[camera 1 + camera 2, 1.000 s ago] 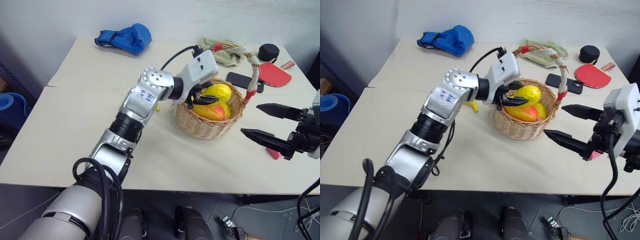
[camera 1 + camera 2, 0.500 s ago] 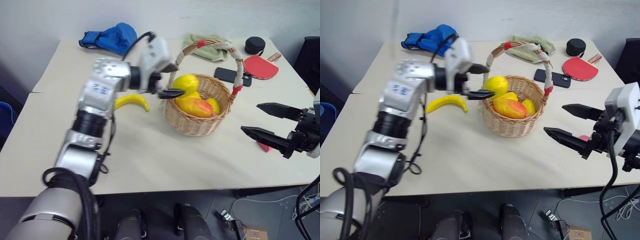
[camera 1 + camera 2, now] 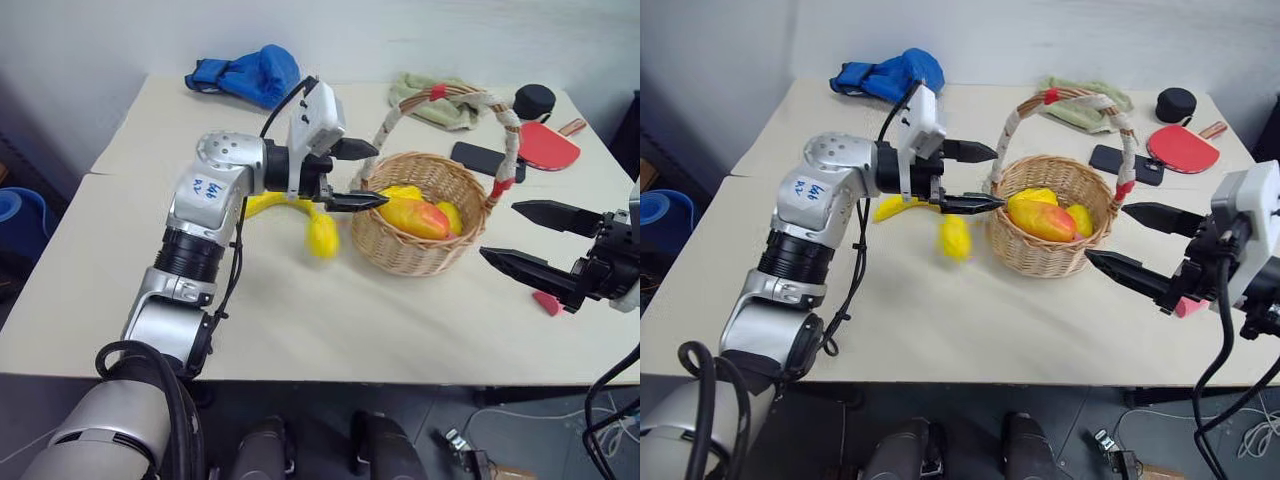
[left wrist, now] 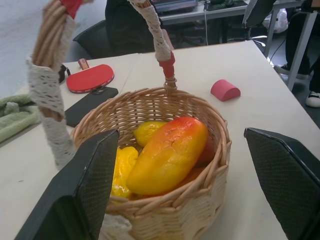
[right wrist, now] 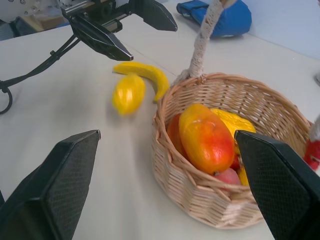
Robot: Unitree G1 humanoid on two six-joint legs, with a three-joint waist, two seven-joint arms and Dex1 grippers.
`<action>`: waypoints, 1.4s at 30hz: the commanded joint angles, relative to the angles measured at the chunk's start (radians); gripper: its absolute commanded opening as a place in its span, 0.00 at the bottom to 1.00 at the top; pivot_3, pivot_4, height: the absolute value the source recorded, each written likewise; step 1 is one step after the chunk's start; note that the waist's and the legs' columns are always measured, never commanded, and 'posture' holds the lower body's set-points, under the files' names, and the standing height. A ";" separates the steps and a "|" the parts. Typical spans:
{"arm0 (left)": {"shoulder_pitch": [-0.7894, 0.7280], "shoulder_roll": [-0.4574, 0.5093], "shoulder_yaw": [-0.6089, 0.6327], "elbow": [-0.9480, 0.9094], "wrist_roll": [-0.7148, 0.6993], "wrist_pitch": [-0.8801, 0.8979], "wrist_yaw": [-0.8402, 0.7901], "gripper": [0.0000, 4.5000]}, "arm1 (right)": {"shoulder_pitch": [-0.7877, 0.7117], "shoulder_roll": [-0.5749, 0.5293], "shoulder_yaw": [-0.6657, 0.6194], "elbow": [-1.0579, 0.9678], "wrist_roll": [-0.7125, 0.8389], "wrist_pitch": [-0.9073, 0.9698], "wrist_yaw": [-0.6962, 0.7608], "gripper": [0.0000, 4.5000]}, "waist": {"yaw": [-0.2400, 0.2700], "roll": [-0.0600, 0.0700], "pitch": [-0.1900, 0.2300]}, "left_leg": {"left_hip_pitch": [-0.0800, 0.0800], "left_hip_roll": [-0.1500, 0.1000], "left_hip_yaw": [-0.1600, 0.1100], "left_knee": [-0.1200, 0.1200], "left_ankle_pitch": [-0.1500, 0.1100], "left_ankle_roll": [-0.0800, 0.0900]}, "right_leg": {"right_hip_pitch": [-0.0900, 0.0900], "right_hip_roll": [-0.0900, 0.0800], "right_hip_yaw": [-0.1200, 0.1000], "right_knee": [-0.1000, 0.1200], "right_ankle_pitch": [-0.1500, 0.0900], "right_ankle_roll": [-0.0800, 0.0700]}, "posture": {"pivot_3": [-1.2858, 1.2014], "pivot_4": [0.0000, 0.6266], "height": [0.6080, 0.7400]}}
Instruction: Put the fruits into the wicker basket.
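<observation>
From the head, the left hand (image 3: 352, 175) hangs released just left of the wicker basket (image 3: 418, 255); the lemon (image 3: 322, 236) lies outside on the table (image 3: 300, 310), beside the banana (image 3: 262, 204). The left wrist view shows the mango (image 4: 167, 155) atop the basket's fruits. From the right wrist, the right hand (image 3: 530, 240) waits released.
</observation>
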 commanded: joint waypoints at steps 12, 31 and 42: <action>0.049 0.238 0.070 -0.007 -0.009 0.018 -0.055 0.97 | 0.034 0.002 -0.047 -0.046 0.018 -0.011 0.006 1.00 | -0.014 0.000 0.000 | 0.001 0.001 -0.001 -0.001 0.001 -0.002 | 0.000 0.000 -0.001 0.001 -0.001 -0.001 | 0.52 0.24 1.00; -0.081 0.377 -0.179 0.690 0.447 -0.745 -0.015 0.97 | -0.037 0.003 0.053 -0.023 0.009 -0.028 0.017 1.00 | 0.001 0.000 0.000 | 0.000 -0.001 0.001 0.000 -0.001 0.001 | -0.001 -0.007 -0.014 0.000 -0.001 -0.001 | 0.52 0.24 1.00; -0.145 0.318 -0.181 0.847 0.515 -0.782 0.062 0.85 | -0.009 0.010 0.033 -0.059 0.028 -0.023 -0.009 1.00 | -0.001 0.000 0.000 | -0.001 0.000 0.002 0.000 -0.003 0.003 | -0.002 -0.011 -0.022 0.001 -0.001 -0.001 | 0.52 0.24 1.00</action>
